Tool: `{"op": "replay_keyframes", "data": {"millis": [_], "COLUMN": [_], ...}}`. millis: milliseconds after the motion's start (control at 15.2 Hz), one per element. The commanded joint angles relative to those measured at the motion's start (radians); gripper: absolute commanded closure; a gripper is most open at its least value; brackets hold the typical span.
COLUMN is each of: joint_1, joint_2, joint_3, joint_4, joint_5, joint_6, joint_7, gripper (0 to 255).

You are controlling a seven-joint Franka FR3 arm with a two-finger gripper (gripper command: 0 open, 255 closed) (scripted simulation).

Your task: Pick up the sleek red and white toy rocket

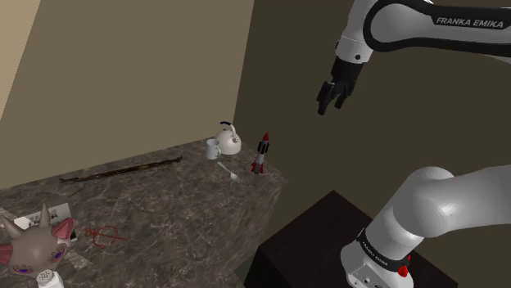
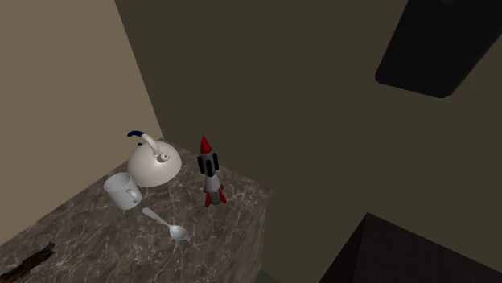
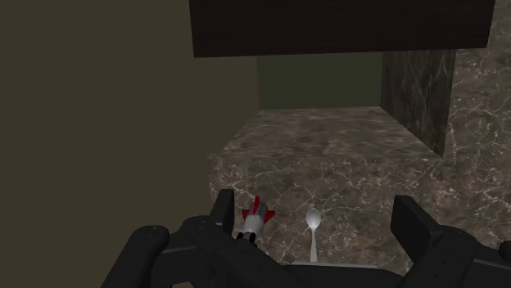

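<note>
Aloft, pincer open, empty, rocket upright, arm lettered FRANKA EMIKA.

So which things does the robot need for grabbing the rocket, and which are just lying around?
For the job:
- toy rocket, upright near the counter's corner
- the hand, open, up in the air away from the rocket

Just lying about:
- kettle
- mug
- spoon
- long dark stick
- horned toy head
</note>
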Motion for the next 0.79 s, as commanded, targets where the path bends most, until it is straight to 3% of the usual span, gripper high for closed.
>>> {"op": "replay_keyframes", "data": {"millis": [0, 726], "joint_1": [0.000, -0.034], "joint_2": [0.000, 0.450], "joint_3": [0.000, -0.079], "joint_4": [0.000, 0.163], "joint_5": [0.000, -0.013], "joint_6": [0.000, 0.194], "joint_7": [0.000, -0.065], "gripper": [0, 0]}}
